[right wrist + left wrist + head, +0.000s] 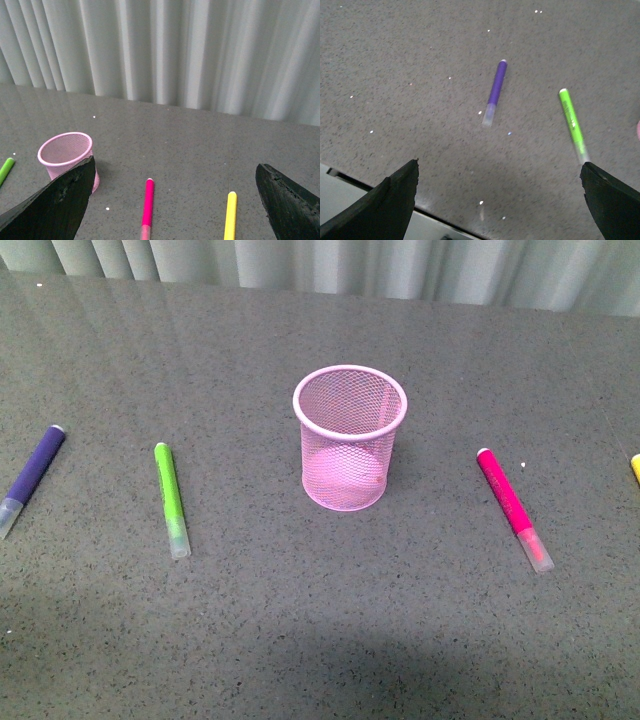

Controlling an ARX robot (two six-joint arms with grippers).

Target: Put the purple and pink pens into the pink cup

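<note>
Left gripper (pixel 498 165) was spread wide open, its two black fingers far apart with only bare tabletop between them, hanging above the near edge of the grey speckled table (pixel 320 640). Out past it the purple pen (pixel 496 90) lay flat on the table, clear cap towards the robot's side, and the lime green marker (pixel 571 120) lay near it on the side towards the middle, not touching it. Right gripper (pixel 175 163) was the same deal, fingers splayed wide and pinching nothing, looking out low across the table. Ahead of it was the pink pen (pixel 148 202), flat on the table, with the yellow marker (pixel 231 215) lying roughly parallel to it on the outer side, a gap between them. The pink cup (pixel 345 475) stood upright in the middle of the table, and through the mesh it looked like just cup. From the front view the line-up, left to right, went purple pen at the far left edge, green marker, cup, pink pen, and a sliver of the yellow marker at the right edge. So both task pens were lying on the table, well apart from the cup, one on each side of it. A pale pleated curtain (pixel 175 50) ran along the far side of the table.
</note>
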